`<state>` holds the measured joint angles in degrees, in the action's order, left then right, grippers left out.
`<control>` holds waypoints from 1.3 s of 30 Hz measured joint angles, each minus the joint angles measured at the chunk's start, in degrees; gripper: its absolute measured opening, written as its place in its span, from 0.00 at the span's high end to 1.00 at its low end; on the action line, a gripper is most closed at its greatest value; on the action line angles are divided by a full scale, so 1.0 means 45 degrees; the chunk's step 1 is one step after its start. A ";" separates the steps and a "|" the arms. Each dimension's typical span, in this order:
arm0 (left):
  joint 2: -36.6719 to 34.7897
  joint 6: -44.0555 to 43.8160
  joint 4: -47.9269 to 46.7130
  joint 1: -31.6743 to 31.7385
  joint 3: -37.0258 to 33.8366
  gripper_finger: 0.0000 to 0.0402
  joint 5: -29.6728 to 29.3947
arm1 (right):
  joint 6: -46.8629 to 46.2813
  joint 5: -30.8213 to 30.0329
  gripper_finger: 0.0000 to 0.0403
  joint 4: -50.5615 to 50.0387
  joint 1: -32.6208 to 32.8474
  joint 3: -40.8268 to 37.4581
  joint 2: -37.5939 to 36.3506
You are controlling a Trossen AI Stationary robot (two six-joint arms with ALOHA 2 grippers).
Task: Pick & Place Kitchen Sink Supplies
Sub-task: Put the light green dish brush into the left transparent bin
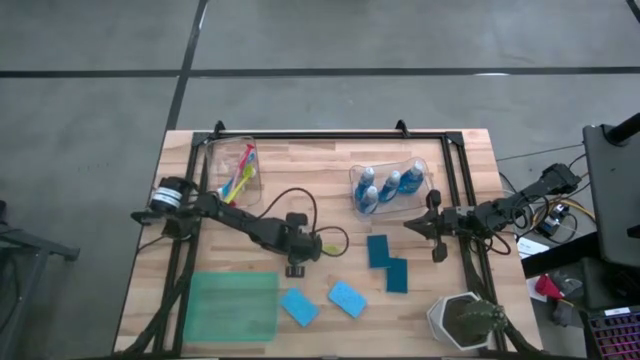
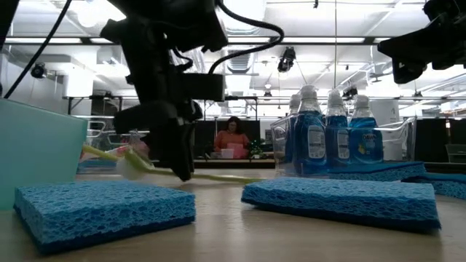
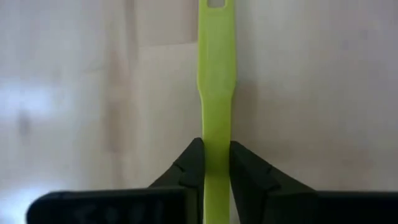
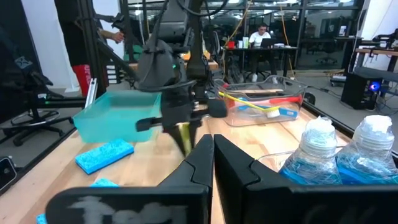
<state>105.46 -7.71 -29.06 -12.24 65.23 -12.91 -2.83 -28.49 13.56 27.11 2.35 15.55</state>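
Observation:
My left gripper (image 1: 300,248) stands at the table's middle, pointing down, shut on a yellow-green brush (image 2: 218,177) whose white head (image 2: 134,167) shows in the low view. My right gripper (image 4: 211,149) is shut on nothing and hovers right of centre, beside the clear bin holding blue bottles (image 1: 388,185) upright. Other brushes (image 1: 240,178) lie in a second clear bin at the far left. Two teal sponges (image 1: 387,262) and two blue sponges (image 1: 322,302) lie flat on the table. My left gripper pinches the yellow-green brush's handle (image 3: 216,134) between its two fingers (image 3: 189,165), well back from the holed free end (image 3: 214,5). The fingers come from above, pointing down, across the handle. The brush lies about level close over the table; I cannot tell whether it touches.
A green tray (image 1: 232,305) sits at the near left. A white faceted pot with a plant (image 1: 462,320) stands at the near right corner. A black frame (image 1: 330,133) runs along the far edge and sides. A person sits in the room beyond the table.

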 joint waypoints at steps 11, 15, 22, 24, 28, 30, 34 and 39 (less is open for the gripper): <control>-0.2469 0.0681 -0.2514 0.0594 0.0005 0.88 -0.3723 | -0.0023 -0.0004 0.98 0.0000 -0.0001 -0.0001 -0.0005; -0.3957 0.0678 -0.3998 0.0580 0.0015 0.87 -0.5661 | -0.0019 -0.0001 0.98 0.0000 -0.0004 0.0000 -0.0005; -0.6827 -0.0983 -0.5766 0.0597 -0.0593 0.90 -0.9561 | 0.0000 0.0000 0.98 0.0000 0.0000 0.0000 -0.0005; -0.7721 -0.1844 -0.5818 0.0664 -0.1067 0.88 -1.0148 | -0.0015 0.0000 0.98 -0.0001 0.0000 0.0000 -0.0005; -0.9476 -0.5073 -0.5823 0.0789 -0.2335 0.86 -1.1458 | -0.0019 0.0000 0.98 -0.0005 -0.0001 0.0000 -0.0005; -1.0293 -0.6229 -0.5858 0.0813 -0.3036 0.87 -1.1649 | 0.0000 -0.0004 0.98 -0.0005 0.0000 0.0000 -0.0005; -1.1578 -0.8568 -0.5859 0.0980 -0.4493 0.89 -1.1729 | 0.0000 0.0000 0.98 -0.0004 -0.0004 0.0000 -0.0004; -1.2592 -1.0929 -0.5800 0.1568 -0.6179 0.87 -1.0590 | -0.0001 0.0000 0.98 0.0000 -0.0001 0.0000 -0.0005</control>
<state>48.80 -56.89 -55.16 -5.18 37.42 -60.56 -2.84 -28.49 13.56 27.11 2.35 15.53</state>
